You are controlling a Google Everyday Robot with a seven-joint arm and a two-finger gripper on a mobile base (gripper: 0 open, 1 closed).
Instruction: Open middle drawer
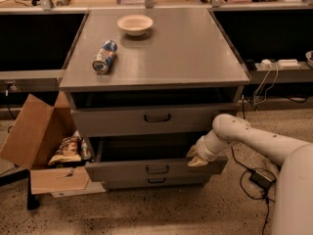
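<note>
The middle drawer [157, 170] is a grey front with a small dark loop handle, second from the top in the grey cabinet. It stands pulled out, and its dark inside shows above the front panel. My gripper [196, 156] is at the right end of that drawer's top edge, on the end of the white arm [254, 141] that reaches in from the right. It rests against the panel's rim, away from the handle.
The taller top drawer [156, 117] sits above and the slim bottom drawer [156, 180] below. A blue can [104, 57] lies on its side and a bowl [135, 23] stands on the cabinet top. An open cardboard box [34, 141] with snack bags is on the left, cables [259, 177] on the right.
</note>
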